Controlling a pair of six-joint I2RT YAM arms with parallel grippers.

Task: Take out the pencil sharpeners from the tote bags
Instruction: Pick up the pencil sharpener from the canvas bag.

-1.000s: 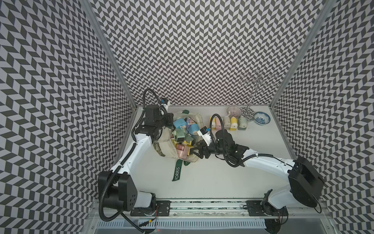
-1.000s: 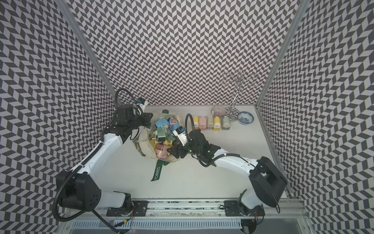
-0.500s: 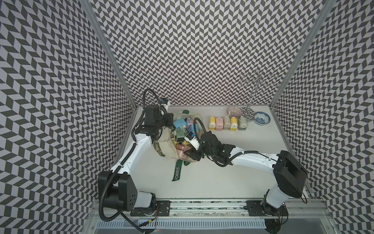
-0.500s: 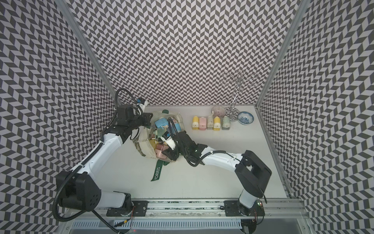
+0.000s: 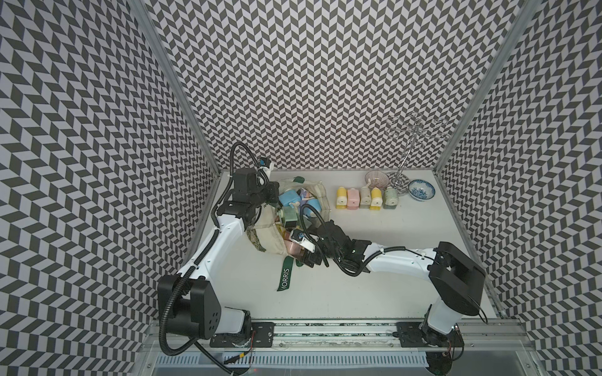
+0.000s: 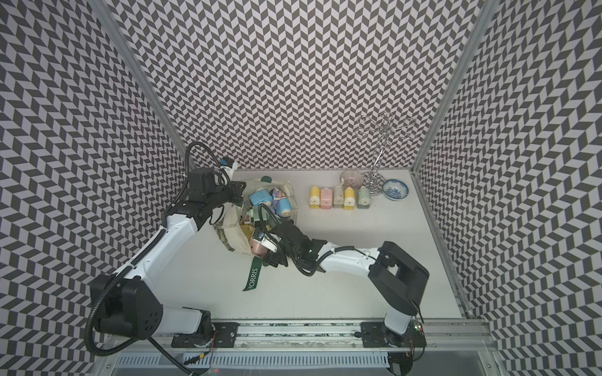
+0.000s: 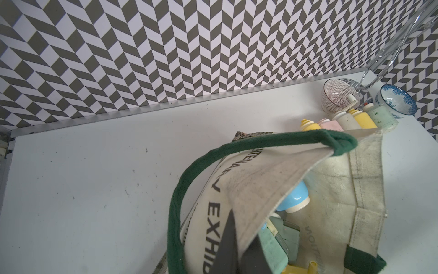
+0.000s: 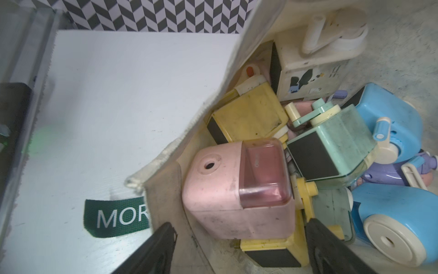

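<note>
The cream tote bag (image 5: 265,239) lies on its side at the table's left, its mouth facing right. Pastel pencil sharpeners (image 5: 290,200) fill it. My left gripper (image 5: 272,192) is shut on the bag's upper canvas rim (image 7: 265,180) and holds it lifted. My right gripper (image 8: 240,224) is open at the bag's mouth. Its two fingers stand either side of a pink sharpener (image 8: 237,189) without touching it. Yellow (image 8: 248,116), green (image 8: 331,144) and blue (image 8: 398,213) sharpeners lie behind it. Several more sharpeners (image 5: 365,198) stand in a row on the table.
A green strap lettered MORRIS (image 5: 286,275) trails from the bag toward the front. Two patterned bowls (image 5: 376,178) (image 5: 422,189) and a metal stand (image 5: 402,175) sit at the back right. The back wall runs close behind the bag.
My right gripper has moved left and forward to the bag's mouth, and its jaws have opened wider. The left gripper has kept its hold on the rim.
</note>
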